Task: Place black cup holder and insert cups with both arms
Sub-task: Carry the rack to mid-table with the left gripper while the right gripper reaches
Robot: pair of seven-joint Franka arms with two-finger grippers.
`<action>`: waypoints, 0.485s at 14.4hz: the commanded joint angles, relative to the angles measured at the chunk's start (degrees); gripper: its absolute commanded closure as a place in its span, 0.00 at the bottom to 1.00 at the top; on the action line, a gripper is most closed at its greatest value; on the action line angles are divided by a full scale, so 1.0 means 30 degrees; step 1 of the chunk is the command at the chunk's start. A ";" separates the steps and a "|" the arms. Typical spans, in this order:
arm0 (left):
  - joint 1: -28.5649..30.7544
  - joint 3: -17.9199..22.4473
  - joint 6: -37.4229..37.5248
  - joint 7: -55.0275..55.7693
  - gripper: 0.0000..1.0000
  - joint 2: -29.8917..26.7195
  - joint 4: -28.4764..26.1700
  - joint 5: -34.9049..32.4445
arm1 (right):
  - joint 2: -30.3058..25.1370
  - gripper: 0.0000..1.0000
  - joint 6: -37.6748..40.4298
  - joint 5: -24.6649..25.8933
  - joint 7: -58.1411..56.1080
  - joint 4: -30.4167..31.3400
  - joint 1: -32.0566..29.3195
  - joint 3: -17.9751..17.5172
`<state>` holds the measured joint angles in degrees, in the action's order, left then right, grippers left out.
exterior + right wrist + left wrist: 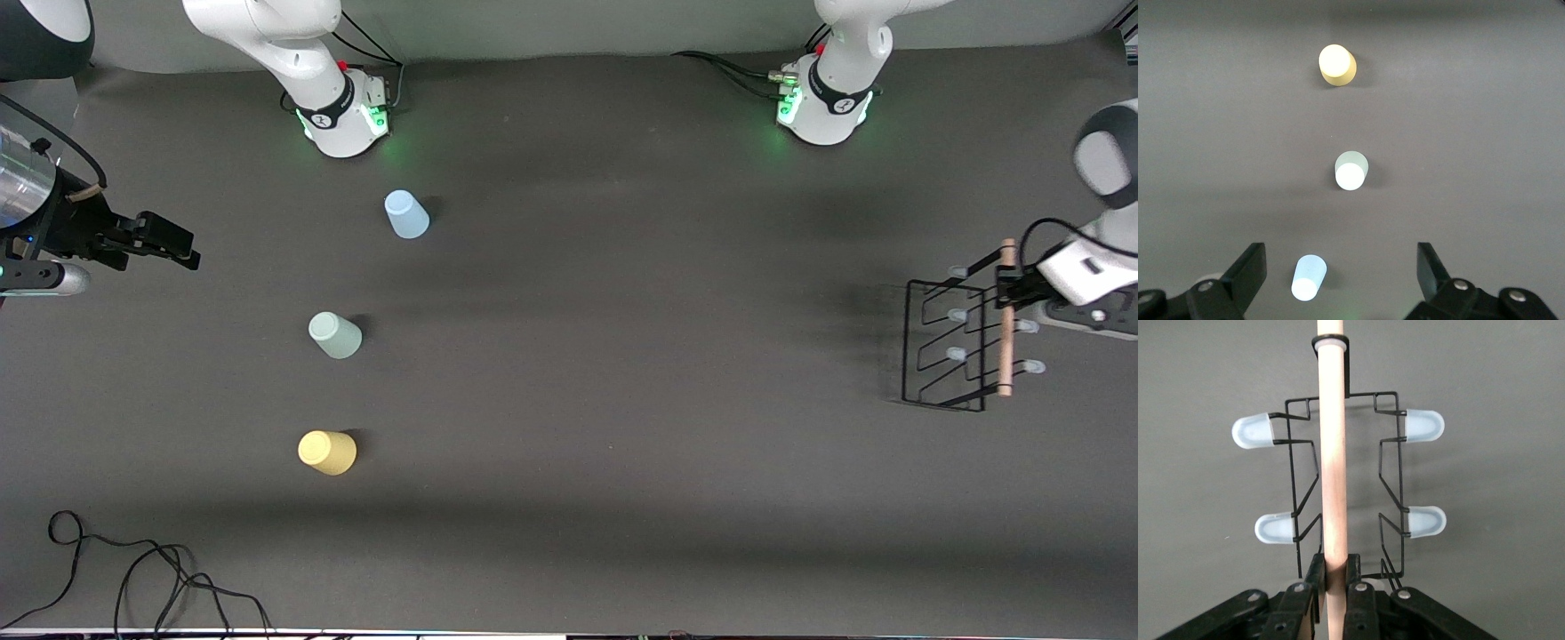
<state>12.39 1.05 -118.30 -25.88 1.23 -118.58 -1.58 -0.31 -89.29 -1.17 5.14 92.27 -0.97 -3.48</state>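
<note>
My left gripper (1009, 293) is shut on the light wooden handle (1332, 453) of the black cup holder (944, 347) at the left arm's end of the table. The wire rack (1395, 487) with its pale-blue-tipped pegs (1425, 425) hangs below the handle; I cannot tell whether it touches the table. The light blue cup (406, 215), the mint cup (335, 335) and the yellow cup (327, 452) stand apart in a row toward the right arm's end. My right gripper (182, 249) is open and empty, up in the air beside that row. Its wrist view shows the blue cup (1309, 278), the mint cup (1351, 171) and the yellow cup (1337, 65) between its spread fingers (1253, 265).
The two arm bases (342, 116) (822, 102) stand along the table's edge farthest from the front camera. A loose black cable (133, 578) lies at the edge nearest it, toward the right arm's end. The dark table (622, 356) lies bare between the cups and the rack.
</note>
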 commanded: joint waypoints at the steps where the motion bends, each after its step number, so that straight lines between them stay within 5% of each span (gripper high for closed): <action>1: -0.0086 0.0118 0.3535 0.0626 1.00 -0.0263 0.3482 0.0027 | -0.0042 0.00 -0.0208 0.0420 0.0251 0.0065 0.0234 0.0105; 7: -0.0581 -0.0203 0.5917 0.3842 1.00 -0.0058 0.6334 0.0406 | 0.0075 0.00 -0.0587 0.0450 0.0221 0.0065 0.0205 0.0135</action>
<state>12.20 0.94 -102.54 -18.91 0.24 -102.18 -1.19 -0.26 -89.94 -1.17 5.14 92.26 -0.97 -3.47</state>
